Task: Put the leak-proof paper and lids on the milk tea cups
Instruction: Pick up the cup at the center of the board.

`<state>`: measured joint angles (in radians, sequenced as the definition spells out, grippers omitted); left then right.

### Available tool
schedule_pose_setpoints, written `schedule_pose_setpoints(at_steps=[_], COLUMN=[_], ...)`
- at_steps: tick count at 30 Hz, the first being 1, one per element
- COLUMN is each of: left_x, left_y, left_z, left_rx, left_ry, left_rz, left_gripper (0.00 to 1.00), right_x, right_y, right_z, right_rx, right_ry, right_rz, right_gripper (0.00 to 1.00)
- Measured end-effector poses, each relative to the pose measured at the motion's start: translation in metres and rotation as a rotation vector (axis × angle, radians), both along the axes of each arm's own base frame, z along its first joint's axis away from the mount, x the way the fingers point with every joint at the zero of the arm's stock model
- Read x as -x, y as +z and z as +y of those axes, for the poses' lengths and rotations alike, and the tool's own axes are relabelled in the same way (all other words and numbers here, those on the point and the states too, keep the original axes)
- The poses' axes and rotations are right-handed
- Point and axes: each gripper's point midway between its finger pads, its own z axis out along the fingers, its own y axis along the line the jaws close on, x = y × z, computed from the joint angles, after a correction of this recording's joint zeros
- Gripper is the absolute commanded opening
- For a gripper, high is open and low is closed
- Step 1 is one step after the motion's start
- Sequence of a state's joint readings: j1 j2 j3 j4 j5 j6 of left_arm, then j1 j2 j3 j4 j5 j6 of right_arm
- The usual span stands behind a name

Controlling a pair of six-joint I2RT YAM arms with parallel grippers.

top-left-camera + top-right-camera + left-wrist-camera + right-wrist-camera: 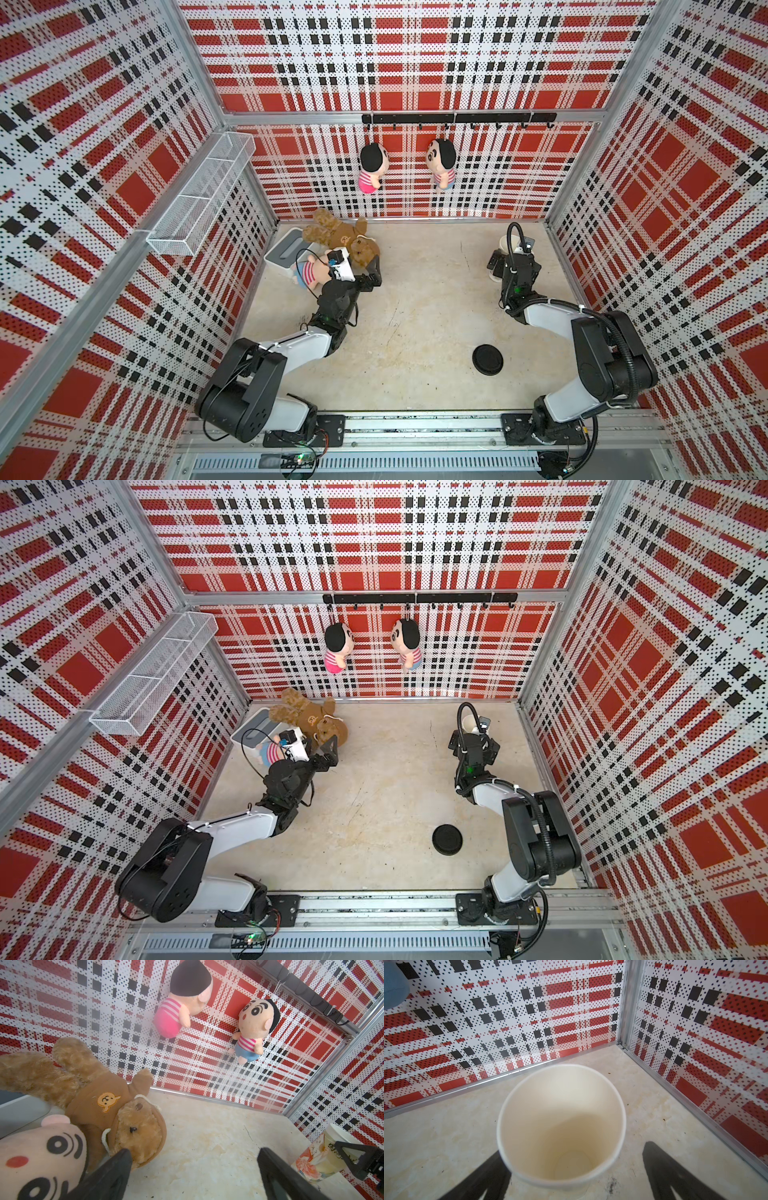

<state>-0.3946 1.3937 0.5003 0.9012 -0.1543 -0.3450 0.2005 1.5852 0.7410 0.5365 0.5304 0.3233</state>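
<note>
Plaid-walled and beige, the tabletop (415, 299) is seen with the milk tea cup (560, 1122) stood upright near its far right corner. The right gripper (575, 1149) is spread wide, one finger at each side of the cup; contact cannot be told. The left gripper (194, 1150) is likewise held released, empty, beside the brown plush bear (116, 1109).

Smooth matt paper cup (560, 1115), fuzzy cloth bear (93, 1088)
</note>
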Motion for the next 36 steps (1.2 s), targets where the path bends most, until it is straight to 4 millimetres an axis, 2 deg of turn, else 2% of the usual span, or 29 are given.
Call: schedule_pose_setpoints(at_steps=[4, 24, 28, 32, 36], left_x=[0.001, 0.010, 0.012, 0.016, 0.020], left_y=[0.003, -0.001, 0.002, 0.003, 0.006], left_z=[0.001, 0.006, 0.007, 0.009, 0.012], left_rx=[0.003, 0.012, 0.013, 0.015, 0.019], left_ry=[0.000, 0.009, 0.010, 0.013, 0.015], left_rz=[-0.007, 0.001, -0.006, -0.011, -0.021], left_gripper=[0.98, 0.98, 0.98, 0.98, 0.98], right_x=[-0.005, -0.055, -0.059, -0.061, -0.061], right_y=[-0.003, -0.008, -0.008, -0.010, -0.012], right_z=[0.001, 0.007, 0.006, 0.003, 0.001], right_rx=[0.012, 0.023, 0.028, 0.032, 0.034], right_ry=[0.002, -0.023, -0.039, -0.047, -0.041], right_rz=[0.013, 0.075, 0.083, 0.098, 0.109], right_gripper=[1.00, 1.00, 1.00, 0.92, 0.77])
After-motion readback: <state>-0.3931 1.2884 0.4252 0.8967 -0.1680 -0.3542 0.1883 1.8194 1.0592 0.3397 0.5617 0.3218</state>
